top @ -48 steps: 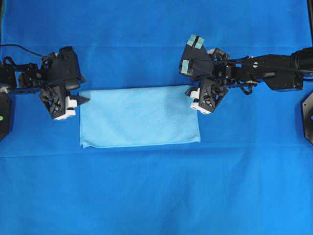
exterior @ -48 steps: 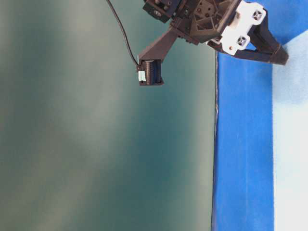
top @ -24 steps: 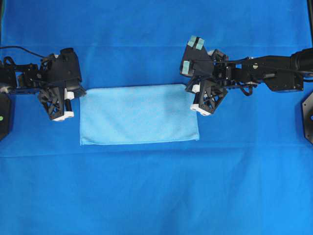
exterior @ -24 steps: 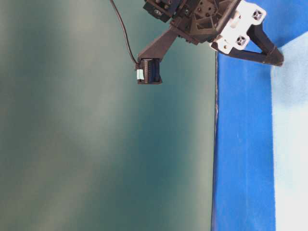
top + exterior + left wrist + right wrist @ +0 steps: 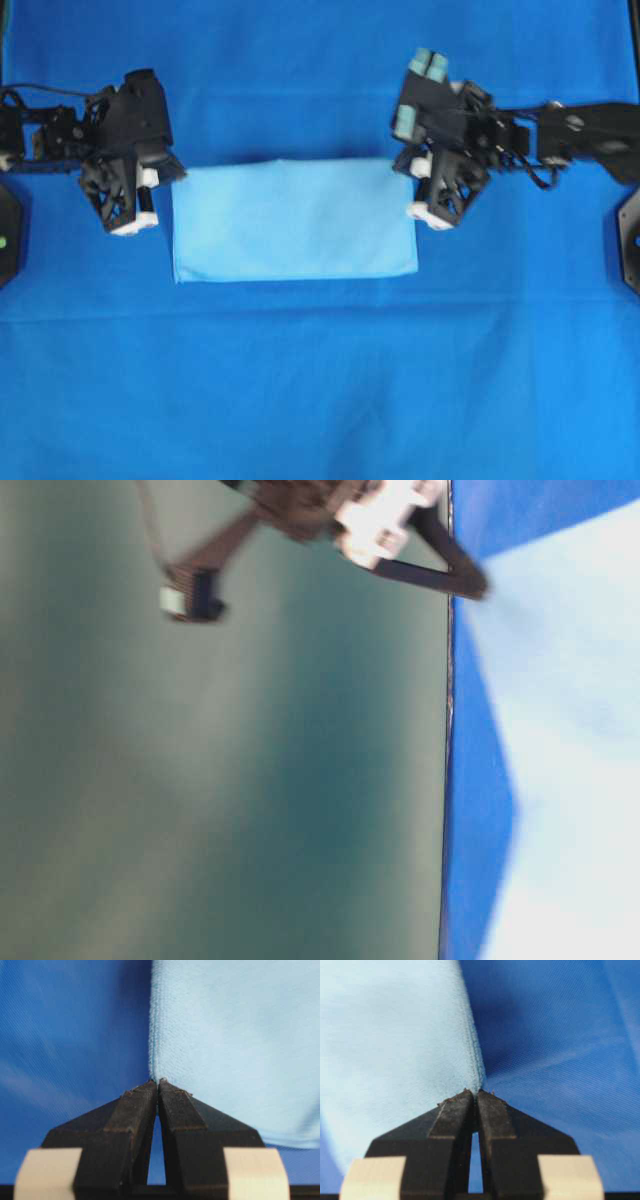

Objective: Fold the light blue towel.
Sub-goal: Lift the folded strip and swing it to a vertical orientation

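Observation:
The light blue towel (image 5: 295,222) lies as a wide rectangle on the deep blue table covering (image 5: 320,380). Its far edge is raised off the cloth. My left gripper (image 5: 177,174) is shut on the towel's far left corner, and the left wrist view shows the hem (image 5: 152,1035) pinched at my left gripper's (image 5: 158,1083) tips. My right gripper (image 5: 401,168) is shut on the far right corner, the stitched hem (image 5: 472,1055) running into my right gripper's (image 5: 475,1092) closed tips. In the blurred table-level view the right gripper holds the towel (image 5: 570,740) lifted.
The deep blue covering spreads under everything, with a crease line (image 5: 320,292) just in front of the towel. Black arm mounts sit at the left edge (image 5: 8,235) and right edge (image 5: 632,235). The covering's side edge (image 5: 447,780) shows in the table-level view.
Both grippers went from open to shut on the towel's far corners. They then rose and shifted away from the near edge, lifting the towel's far edge with them.

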Robot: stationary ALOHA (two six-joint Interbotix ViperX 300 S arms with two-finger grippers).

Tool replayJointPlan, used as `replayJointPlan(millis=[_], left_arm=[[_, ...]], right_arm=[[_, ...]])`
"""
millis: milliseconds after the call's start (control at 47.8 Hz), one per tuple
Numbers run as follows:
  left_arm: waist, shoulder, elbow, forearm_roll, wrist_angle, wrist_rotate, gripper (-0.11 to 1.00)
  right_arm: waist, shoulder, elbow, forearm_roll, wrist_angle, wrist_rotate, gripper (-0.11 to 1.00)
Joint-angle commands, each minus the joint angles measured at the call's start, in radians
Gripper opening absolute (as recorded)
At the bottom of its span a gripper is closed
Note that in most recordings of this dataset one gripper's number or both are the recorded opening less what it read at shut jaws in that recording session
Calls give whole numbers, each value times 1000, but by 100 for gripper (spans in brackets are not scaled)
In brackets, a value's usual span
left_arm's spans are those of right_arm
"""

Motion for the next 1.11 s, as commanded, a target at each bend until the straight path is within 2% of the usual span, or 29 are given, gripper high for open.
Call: replayJointPlan(millis=[0, 335, 669, 878, 1087], left_arm=[[-6, -81, -44, -2, 26, -2, 1], [-12, -265, -57, -2, 37, 0, 1], [-20, -298, -46, -2, 32, 0, 1], [-95, -272, -51, -2, -6, -2, 1], [-202, -184, -89, -2, -112, 0, 1]], right_arm=[[0, -87, -6, 0, 35, 3, 2], [0, -279, 0, -5, 91, 3, 2], [0, -305, 11, -8, 86, 2, 2], [-44, -293, 5, -23, 83, 2, 2], [-138, -244, -31, -78, 54, 2, 2]])
